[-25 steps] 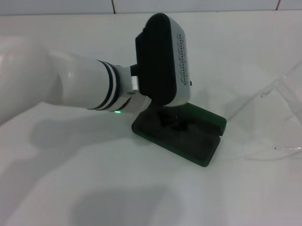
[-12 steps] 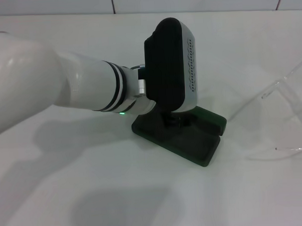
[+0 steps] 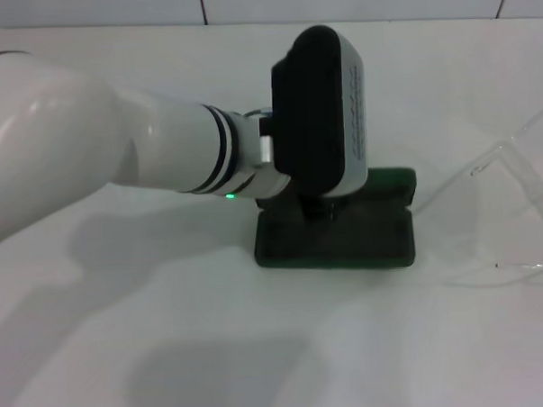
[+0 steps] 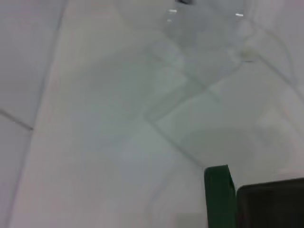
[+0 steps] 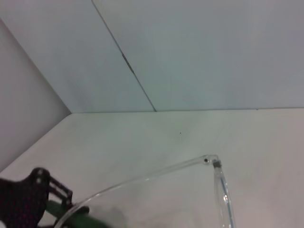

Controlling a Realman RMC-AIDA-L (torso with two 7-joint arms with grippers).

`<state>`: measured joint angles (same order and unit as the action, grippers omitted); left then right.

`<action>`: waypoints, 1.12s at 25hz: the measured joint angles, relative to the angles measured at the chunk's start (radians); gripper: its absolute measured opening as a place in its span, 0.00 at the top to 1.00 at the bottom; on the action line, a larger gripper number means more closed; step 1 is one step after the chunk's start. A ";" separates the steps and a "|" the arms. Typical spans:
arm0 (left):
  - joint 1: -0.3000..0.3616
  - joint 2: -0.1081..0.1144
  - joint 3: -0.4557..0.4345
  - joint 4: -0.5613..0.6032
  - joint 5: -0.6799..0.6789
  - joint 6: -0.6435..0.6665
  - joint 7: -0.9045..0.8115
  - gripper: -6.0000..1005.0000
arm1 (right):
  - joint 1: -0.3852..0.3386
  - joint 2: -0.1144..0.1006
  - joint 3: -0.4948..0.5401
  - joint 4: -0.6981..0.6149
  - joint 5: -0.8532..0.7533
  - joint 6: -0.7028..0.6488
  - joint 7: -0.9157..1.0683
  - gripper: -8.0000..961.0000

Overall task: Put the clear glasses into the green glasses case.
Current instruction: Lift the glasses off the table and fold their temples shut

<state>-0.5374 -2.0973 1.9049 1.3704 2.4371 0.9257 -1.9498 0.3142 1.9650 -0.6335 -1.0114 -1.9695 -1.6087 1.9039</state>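
The green glasses case (image 3: pixel 336 241) lies open and flat at the middle of the view, its long side running from nine to three o'clock; dark green shell, rounded corners, dark lining; the near half shows whole, the far half, toward twelve o'clock, is mostly hidden; the clear glasses (image 3: pixel 515 202) lie at three o'clock of it, near yet apart; colourless, thin arms, one arm (image 5: pixel 142 178) curving up to a small hinge.
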 joint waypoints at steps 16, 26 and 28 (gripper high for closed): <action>-0.042 -0.001 0.004 -0.092 0.006 -0.154 -0.123 0.80 | 0.012 0.000 0.000 0.007 0.000 0.003 -0.003 0.88; -0.043 -0.002 0.028 -0.102 0.018 -0.185 -0.134 0.74 | 0.017 -0.002 0.000 0.014 0.000 0.003 -0.003 0.88; -0.044 -0.002 0.029 -0.099 0.021 -0.181 -0.135 0.73 | 0.017 -0.002 0.000 0.015 0.000 0.003 -0.002 0.88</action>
<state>-0.5809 -2.0989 1.9342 1.2710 2.4582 0.7447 -2.0851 0.3317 1.9634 -0.6335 -0.9969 -1.9696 -1.6060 1.9019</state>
